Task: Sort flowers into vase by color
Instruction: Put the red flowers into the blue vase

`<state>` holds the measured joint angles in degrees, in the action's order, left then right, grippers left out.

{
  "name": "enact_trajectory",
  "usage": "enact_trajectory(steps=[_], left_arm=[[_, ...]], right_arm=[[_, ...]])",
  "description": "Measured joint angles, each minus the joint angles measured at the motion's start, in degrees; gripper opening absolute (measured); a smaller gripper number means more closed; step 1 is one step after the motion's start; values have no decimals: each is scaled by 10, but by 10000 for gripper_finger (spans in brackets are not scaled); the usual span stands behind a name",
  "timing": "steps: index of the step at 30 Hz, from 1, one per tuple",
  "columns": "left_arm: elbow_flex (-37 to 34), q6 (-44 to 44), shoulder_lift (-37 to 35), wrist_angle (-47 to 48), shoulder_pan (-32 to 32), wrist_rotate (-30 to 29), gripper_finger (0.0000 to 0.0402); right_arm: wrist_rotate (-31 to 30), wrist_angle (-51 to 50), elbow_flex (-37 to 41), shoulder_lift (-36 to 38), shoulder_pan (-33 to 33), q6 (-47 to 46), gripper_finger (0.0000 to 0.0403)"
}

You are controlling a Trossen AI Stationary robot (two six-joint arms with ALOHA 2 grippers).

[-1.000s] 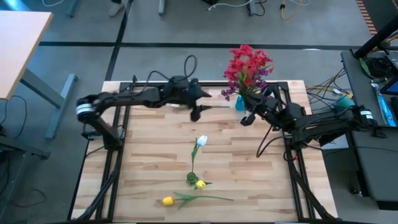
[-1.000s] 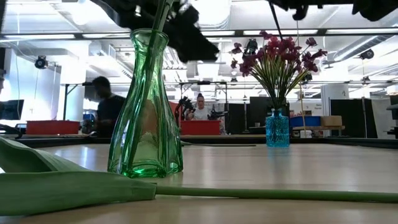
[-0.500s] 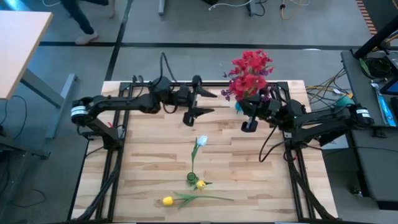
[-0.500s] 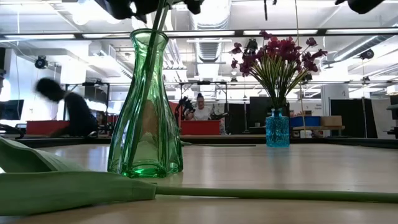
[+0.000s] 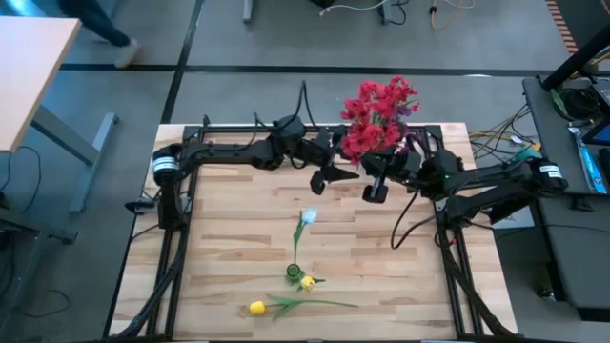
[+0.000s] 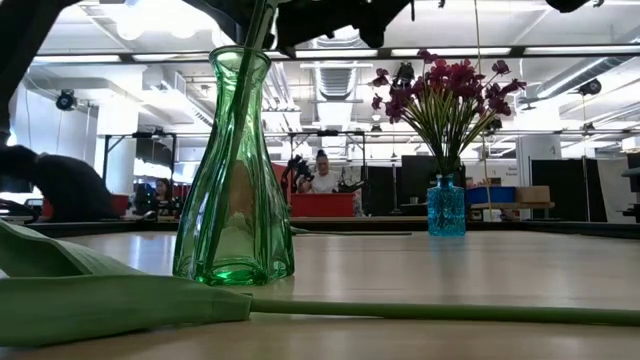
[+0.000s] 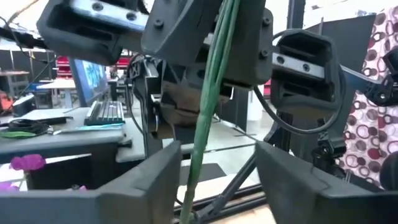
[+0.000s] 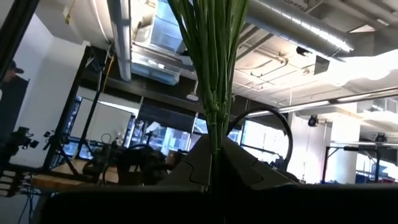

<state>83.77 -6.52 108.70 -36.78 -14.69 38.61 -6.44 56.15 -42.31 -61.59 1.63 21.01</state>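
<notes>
Yellow flower point(image 5: 303, 265) on table point(image 5: 219, 248), vases point(image 6: 233, 170) behind

One camera looks straight down on the whole counter point(image 5: 238, 248). Another sits at counter height, close behind the green vase point(image 6: 234, 170), facing the room. Each wrist camera looks closely up green stems point(image 8: 211, 68); the overhead and low views share the blue vase point(image 6: 446, 206).

Red flowers point(image 5: 378, 114) bunched upright — white tulip point(image 5: 306, 217) and one yellow bud stand in the green vase, the other yellow bud lies flat.
</notes>
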Motion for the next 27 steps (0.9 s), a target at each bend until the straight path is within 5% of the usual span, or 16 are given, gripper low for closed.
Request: enact_trajectory(steps=[8,18,27], left_arm=[[4,1,4,4,-8,-5,18],[1,2,1,30,-15,-6,2],[1,17,1,48,-22,-6,1]], right_arm=[[-2,1,0,3,0,8,9],[-62,-37,0,10,0,6,22],[-78,-194,1,78,0,-51,127]])
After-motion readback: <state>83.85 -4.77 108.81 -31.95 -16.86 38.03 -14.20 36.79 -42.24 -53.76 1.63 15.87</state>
